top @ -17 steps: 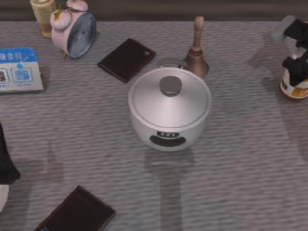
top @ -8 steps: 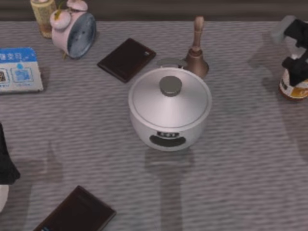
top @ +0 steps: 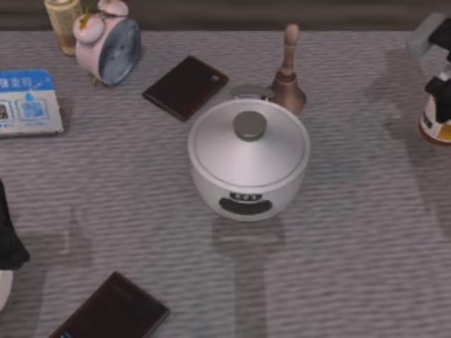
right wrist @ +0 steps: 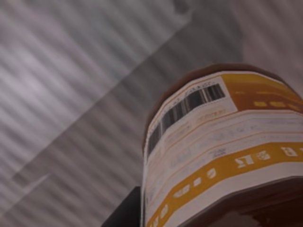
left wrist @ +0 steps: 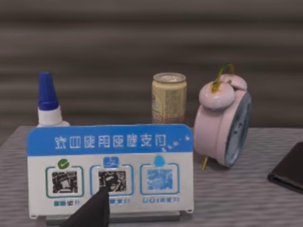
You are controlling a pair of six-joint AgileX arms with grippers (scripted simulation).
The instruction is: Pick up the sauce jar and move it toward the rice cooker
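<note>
Since half a second ago our right pincer (top: 442,105) and the sauce jar (top: 435,127) have shifted together toward the right edge of the top view, and the jar now sits a little higher in that view, partly cut off by the frame. Nothing else on the tabletop (top: 352,232) has changed place.

We see the jar as a small round container with dark brown contents and a cream-and-orange label; in the right wrist view the label (right wrist: 222,142) shows a barcode and an orange band of lettering, with brown glass below it. The jar is at the far right of the tabletop, well apart from the rice cooker (top: 248,158), which stands near the middle with its grey knob up and its dark panel facing front.

Our right pincer is clenched on the jar, its dark fingers covering the jar's top from above. Our left arm is parked at the left edge, and we cannot tell how its pincer stands.
</note>
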